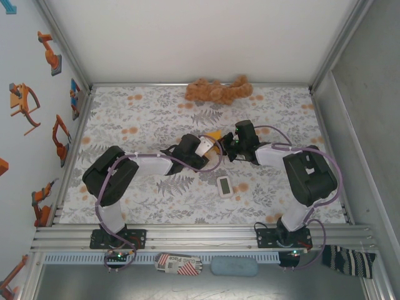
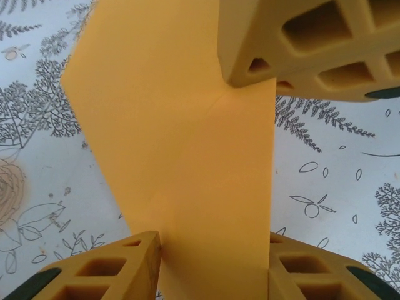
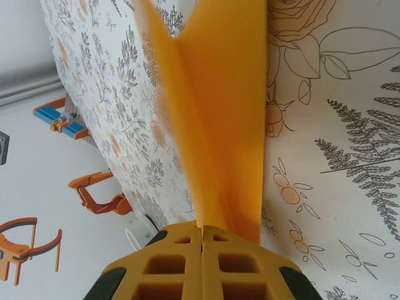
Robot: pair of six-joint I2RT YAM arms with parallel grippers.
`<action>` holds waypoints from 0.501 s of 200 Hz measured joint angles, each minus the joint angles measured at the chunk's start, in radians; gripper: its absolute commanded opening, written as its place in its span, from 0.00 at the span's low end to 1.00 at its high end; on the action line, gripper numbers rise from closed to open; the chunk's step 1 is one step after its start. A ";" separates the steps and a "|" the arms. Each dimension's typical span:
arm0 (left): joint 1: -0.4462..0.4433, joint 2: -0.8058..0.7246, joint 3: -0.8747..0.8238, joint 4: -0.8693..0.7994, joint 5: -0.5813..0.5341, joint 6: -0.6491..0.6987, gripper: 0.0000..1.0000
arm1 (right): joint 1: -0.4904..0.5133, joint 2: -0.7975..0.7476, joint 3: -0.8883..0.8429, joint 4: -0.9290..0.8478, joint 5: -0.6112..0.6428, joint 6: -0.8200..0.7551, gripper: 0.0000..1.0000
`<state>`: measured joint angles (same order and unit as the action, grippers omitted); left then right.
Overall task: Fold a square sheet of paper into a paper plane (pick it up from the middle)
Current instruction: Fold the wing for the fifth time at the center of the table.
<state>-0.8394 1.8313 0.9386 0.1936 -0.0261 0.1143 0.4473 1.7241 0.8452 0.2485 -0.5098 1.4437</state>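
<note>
- At floral table [image 1: 156, 112] centre, overhead, a sliver of creased orange paper sheet [image 1: 214, 134] shows.
- Left wrist: left tool [image 2: 212, 256] spread, flanking it.
- Right wrist: right tool [image 3: 202, 234] pinching it.

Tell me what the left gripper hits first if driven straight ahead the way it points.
The orange paper, lying between the jaws of the left gripper and running on ahead. Further along, offset to one side, the right gripper is clamped on the same sheet; depth there is unclear.
</note>
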 measured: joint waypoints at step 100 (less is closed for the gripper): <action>0.001 0.036 0.002 -0.001 0.020 -0.003 0.28 | -0.014 0.007 0.000 -0.012 -0.002 -0.028 0.50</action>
<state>-0.8387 1.8671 0.9405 0.1928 -0.0063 0.1116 0.4335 1.7313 0.8452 0.2367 -0.5121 1.4158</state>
